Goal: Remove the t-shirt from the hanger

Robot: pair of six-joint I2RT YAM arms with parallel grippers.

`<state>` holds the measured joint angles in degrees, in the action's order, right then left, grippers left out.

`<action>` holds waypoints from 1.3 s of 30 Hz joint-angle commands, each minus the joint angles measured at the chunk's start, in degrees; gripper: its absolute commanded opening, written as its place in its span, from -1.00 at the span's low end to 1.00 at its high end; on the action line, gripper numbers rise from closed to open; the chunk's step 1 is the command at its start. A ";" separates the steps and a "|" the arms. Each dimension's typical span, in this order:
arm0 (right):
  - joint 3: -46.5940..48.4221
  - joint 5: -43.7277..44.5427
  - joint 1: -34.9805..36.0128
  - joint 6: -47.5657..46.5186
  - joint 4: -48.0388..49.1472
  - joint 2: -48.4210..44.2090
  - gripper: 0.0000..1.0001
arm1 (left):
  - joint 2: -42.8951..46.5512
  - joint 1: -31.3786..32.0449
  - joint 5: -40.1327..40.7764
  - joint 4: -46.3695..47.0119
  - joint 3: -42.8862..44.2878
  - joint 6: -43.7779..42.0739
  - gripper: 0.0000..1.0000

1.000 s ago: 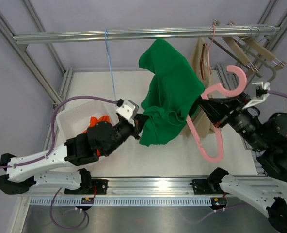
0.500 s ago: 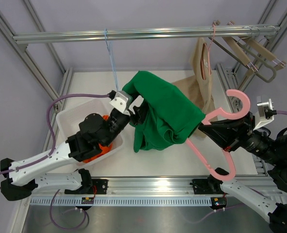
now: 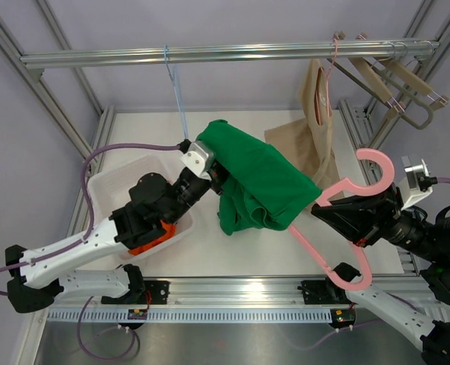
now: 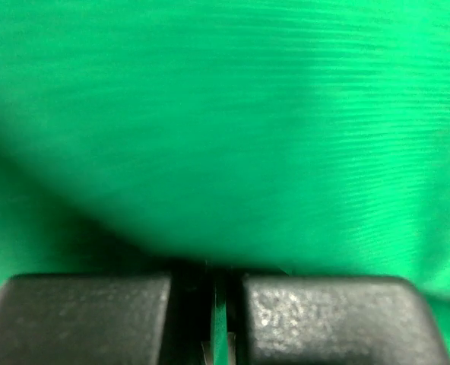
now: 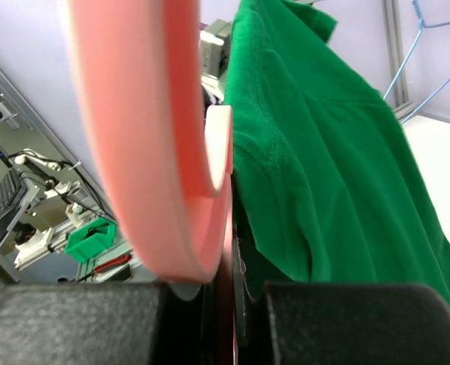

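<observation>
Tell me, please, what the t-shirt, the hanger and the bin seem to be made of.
The t-shirt: soft knit fabric, perhaps cotton jersey, matte green; fine ribbing, stitched hems and loose folds show. The hanger: most likely moulded plastic, smooth pink with a faint sheen and rounded edges. The bin: apparently thin plastic, whitish and slightly translucent.

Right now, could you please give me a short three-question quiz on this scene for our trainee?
1. True or false: the right pincer grips the pink hanger.
2. The left pincer is shut on: A the pink hanger, B the green t-shirt, C nothing.
3. What colour is the garment hanging from the top rail?
Key: 1 true; 2 B; 3 beige.
</observation>
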<state>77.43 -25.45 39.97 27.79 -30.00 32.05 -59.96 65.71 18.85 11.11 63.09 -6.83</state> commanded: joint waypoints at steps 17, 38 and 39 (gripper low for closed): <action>6.07 22.28 -0.06 -1.86 -22.21 -11.75 -1.00 | 11.80 -0.32 -2.60 -29.38 29.79 4.20 -1.00; 4.13 15.35 -0.15 -7.31 -17.46 -1.03 -1.00 | 21.56 -0.67 26.76 -13.58 10.30 -23.48 -1.00; 4.13 14.39 -0.06 -7.49 -16.94 0.19 -1.00 | 21.47 -0.67 27.37 -12.36 10.91 -24.80 -1.00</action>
<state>81.69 -6.70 39.97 22.94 -50.15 29.06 -40.86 65.39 42.33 -13.17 71.85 -25.36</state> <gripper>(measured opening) 0.121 0.024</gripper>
